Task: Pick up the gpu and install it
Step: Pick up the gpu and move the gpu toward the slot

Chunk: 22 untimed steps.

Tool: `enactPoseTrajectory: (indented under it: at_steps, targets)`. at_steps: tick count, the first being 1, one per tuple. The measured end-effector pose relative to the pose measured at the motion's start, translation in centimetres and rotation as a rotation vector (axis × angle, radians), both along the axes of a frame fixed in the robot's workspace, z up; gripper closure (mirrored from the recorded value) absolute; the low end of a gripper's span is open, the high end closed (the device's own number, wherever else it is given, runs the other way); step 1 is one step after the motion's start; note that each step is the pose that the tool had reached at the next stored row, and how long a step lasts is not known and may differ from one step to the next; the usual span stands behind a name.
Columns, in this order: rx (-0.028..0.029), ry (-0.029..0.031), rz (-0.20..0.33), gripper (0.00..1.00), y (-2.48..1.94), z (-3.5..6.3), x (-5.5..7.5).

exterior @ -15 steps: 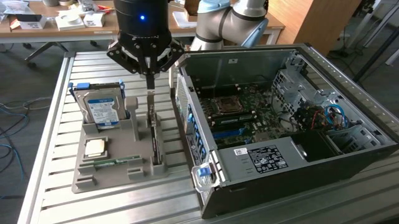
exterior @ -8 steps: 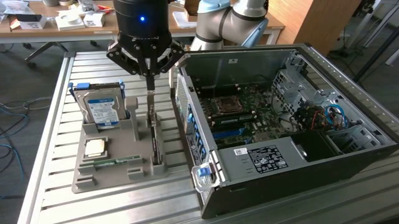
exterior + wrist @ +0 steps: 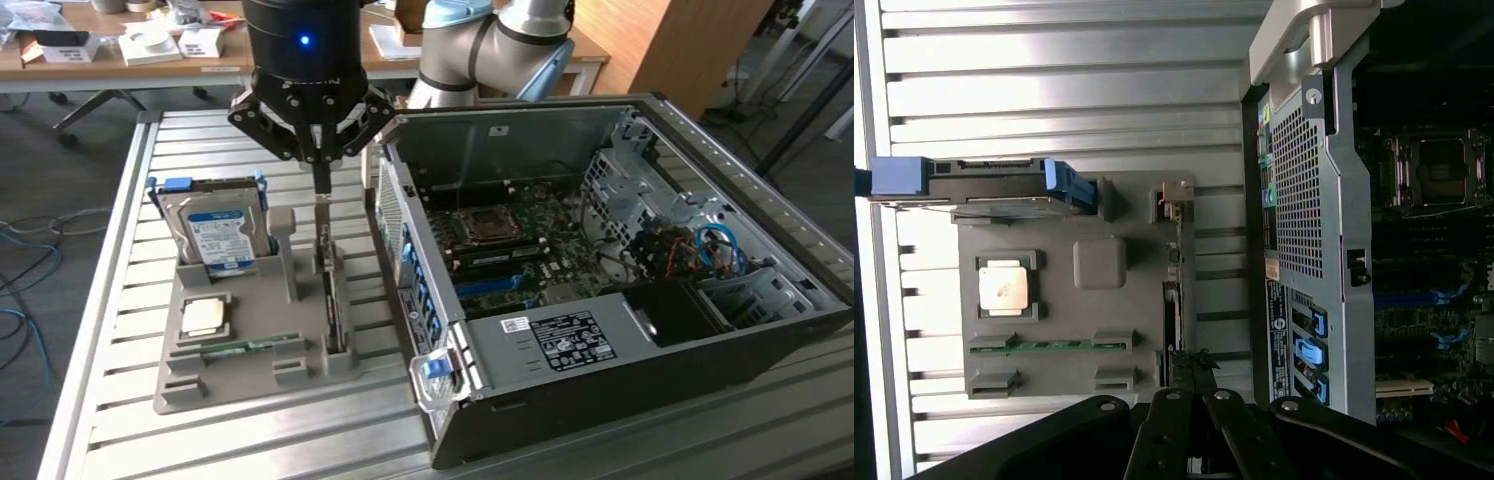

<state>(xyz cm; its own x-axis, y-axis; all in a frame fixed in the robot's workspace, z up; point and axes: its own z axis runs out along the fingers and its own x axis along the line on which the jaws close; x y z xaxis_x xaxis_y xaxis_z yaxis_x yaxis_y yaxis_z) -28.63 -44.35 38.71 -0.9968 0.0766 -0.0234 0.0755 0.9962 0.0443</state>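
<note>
Recording gripper [image 3: 320, 188] hanging in the upper centre of the exterior view, fingers clenched together on the upper end of the silver bracket of the gpu [image 3: 331, 300]. Noting gpu standing on edge in the long slot of the grey holder [image 3: 240, 375], at centre-left of the frame, seated and not yet lifted out. In the wrist view, seeing the same gripper [image 3: 1191, 358] closing on the card's thin edge, the gpu [image 3: 1171, 310] running along the slot in the holder [image 3: 1064, 320].

Logging further holder contents in the exterior view: hard drive [image 3: 220, 235] upright toward the left, processor chip [image 3: 203, 317] lying flat below it, green memory stick [image 3: 247, 347] lower still. Finding open computer case [image 3: 521, 135] occupying the right half of the frame, just beside the holder, motherboard exposed. Resting all on the slatted metal table [image 3: 200, 140].
</note>
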Motion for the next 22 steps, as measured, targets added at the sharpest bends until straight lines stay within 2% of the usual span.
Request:
enactPoseTrajectory:
  at_steps: [4, 6, 7, 9, 11, 12, 16, 22]
  targets:
    - [0.0, 0.0, 0.0, 0.89, 0.0, 0.0, 0.0]
    - [0.0, 0.0, 0.0, 0.77, 0.0, 0.0, 0.0]
    - [0.0, 0.0, 0.0, 0.77, 0.0, 0.0, 0.0]
    - [0.0, 0.0, 0.0, 0.65, 0.0, 0.0, 0.0]
    - [0.0, 0.0, 0.0, 0.65, 0.0, 0.0, 0.0]
    - [0.0, 0.0, 0.0, 0.58, 0.0, 0.0, 0.0]
    - [0.0001, 0.0, 0.0, 0.58, 0.0, -0.08, 0.0]
    - [0.0022, 0.0, 0.0, 0.58, 0.0, -1.13, 0.0]
